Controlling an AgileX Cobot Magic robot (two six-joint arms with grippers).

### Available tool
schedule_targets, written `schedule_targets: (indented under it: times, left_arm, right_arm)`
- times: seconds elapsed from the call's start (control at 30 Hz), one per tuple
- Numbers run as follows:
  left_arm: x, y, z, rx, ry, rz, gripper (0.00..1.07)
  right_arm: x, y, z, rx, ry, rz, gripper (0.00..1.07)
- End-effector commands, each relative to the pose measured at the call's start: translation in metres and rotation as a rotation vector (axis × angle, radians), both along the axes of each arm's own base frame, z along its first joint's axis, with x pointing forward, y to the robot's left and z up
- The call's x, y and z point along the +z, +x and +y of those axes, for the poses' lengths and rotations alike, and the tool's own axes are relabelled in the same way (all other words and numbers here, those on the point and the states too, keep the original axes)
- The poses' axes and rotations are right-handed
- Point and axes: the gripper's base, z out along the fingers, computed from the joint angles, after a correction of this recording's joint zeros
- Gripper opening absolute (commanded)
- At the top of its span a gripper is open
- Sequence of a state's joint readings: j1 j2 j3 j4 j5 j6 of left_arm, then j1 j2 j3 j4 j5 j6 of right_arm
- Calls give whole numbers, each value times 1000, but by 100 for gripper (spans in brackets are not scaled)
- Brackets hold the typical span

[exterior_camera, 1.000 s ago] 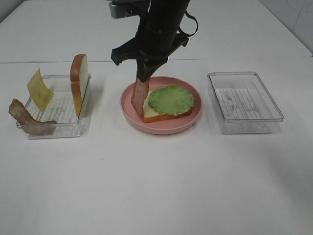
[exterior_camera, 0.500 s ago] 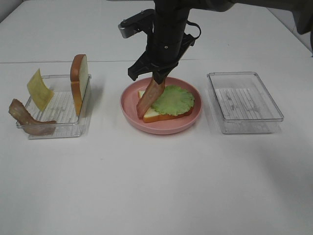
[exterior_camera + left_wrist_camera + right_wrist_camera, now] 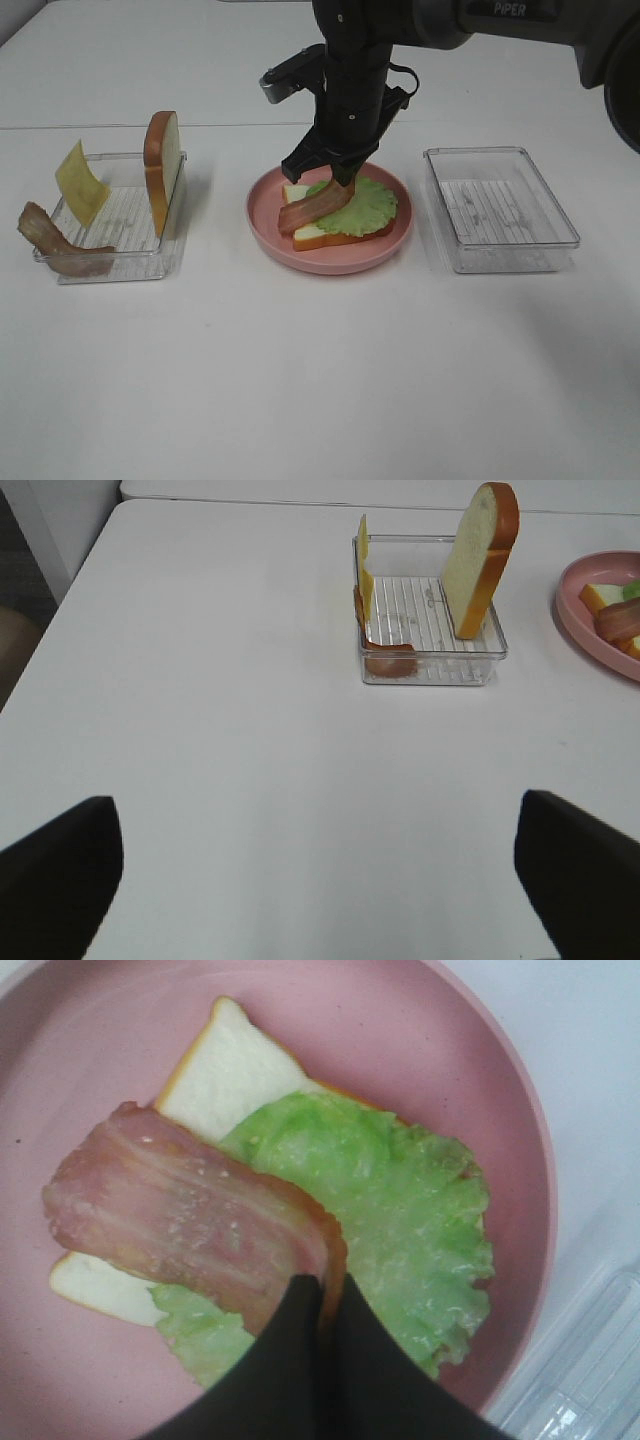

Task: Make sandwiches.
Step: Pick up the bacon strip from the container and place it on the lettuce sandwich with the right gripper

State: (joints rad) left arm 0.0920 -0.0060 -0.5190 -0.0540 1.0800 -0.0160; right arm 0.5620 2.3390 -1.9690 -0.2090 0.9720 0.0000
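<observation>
My right gripper (image 3: 341,181) is shut on one end of a reddish-brown bacon strip (image 3: 310,210) over the pink plate (image 3: 330,262). The strip slants down across the green lettuce leaf (image 3: 368,206) and the white bread slice (image 3: 318,238) beneath it. The right wrist view shows the shut gripper (image 3: 322,1300) pinching the bacon (image 3: 180,1215) over the lettuce (image 3: 410,1210) and bread (image 3: 230,1070). The left tray (image 3: 120,262) holds an upright bread slice (image 3: 162,165), a yellow cheese square (image 3: 80,183) and a second bacon strip (image 3: 55,245). My left gripper (image 3: 320,880) is open and empty, away from that tray (image 3: 430,670).
A clear plastic tray (image 3: 500,210) with nothing in it stands right of the plate. In the left wrist view the plate's edge (image 3: 580,605) shows beside the tray. White table (image 3: 320,380) in front.
My right gripper has moved right and lower over the plate. The bacon has gone from hanging nearly upright at the plate's left side to slanting across the lettuce and bread.
</observation>
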Motion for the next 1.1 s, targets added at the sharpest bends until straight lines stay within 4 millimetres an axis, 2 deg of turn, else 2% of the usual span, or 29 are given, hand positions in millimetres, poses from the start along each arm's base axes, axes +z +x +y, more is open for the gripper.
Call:
schedule_targets:
  times: [0.03, 0.23, 0.27, 0.3, 0.33, 0.37, 0.4, 0.43, 0.47, 0.5, 0.53, 0.8, 0.87, 0.9, 0.97, 1.0, 1.07, 1.1]
  left_arm:
    - [0, -1, -1, -2, -5, -10, 101]
    - [0, -1, -1, -2, -5, -10, 101]
    - [0, -1, -1, -2, -5, -10, 101]
    - [0, -1, -1, -2, -5, -10, 101]
    - [0, -1, -1, -2, -5, -10, 101]
    - [0, -1, -1, -2, -5, -10, 101]
    - [0, -1, -1, -2, -5, -10, 101]
    - [0, -1, -1, -2, -5, -10, 101]
    - [0, -1, -1, -2, -5, -10, 101]
    - [0, -1, -1, -2, -5, -10, 101]
    - [0, -1, -1, -2, -5, -10, 101]
    - [0, -1, -1, -2, -5, -10, 101]
    - [0, -1, -1, -2, -5, -10, 101]
    - [0, -1, -1, -2, -5, -10, 101]
    - [0, -1, -1, -2, -5, -10, 101]
    - [0, -1, -1, -2, -5, -10, 101]
    - [0, -1, -1, -2, -5, -10, 101]
    - [0, -1, -1, -2, -5, -10, 101]
  right_arm:
    - [-1, 3, -6, -18, -9, 2, 0]
    - [-2, 3, -6, -36, 19, 15, 0]
    - [-2, 3, -6, -42, 27, 11, 10]
    - [-2, 3, -6, -42, 27, 11, 10]
    - [-1, 4, -6, -58, 33, 8, 27]
    - [-1, 4, -6, -60, 30, 6, 37]
    - [-1, 4, -6, -60, 30, 6, 37]
    - [-1, 4, -7, -64, 19, -1, 65]
    - [-1, 4, -8, -68, 15, -3, 78]
    - [-1, 4, -8, -68, 15, -3, 78]
    - [-1, 5, -8, -71, 7, -8, 97]
    - [11, 2, -12, -91, -10, -4, 99]
    - [25, -1, -14, -93, -10, -17, 99]
    - [25, -1, -14, -93, -10, -17, 99]
    - [41, -4, -18, -94, -25, -38, 99]
    - [41, -4, -18, -94, -25, -38, 99]
    - [62, -8, -23, -98, -28, -63, 99]
    - [62, -8, -23, -98, -28, -63, 99]
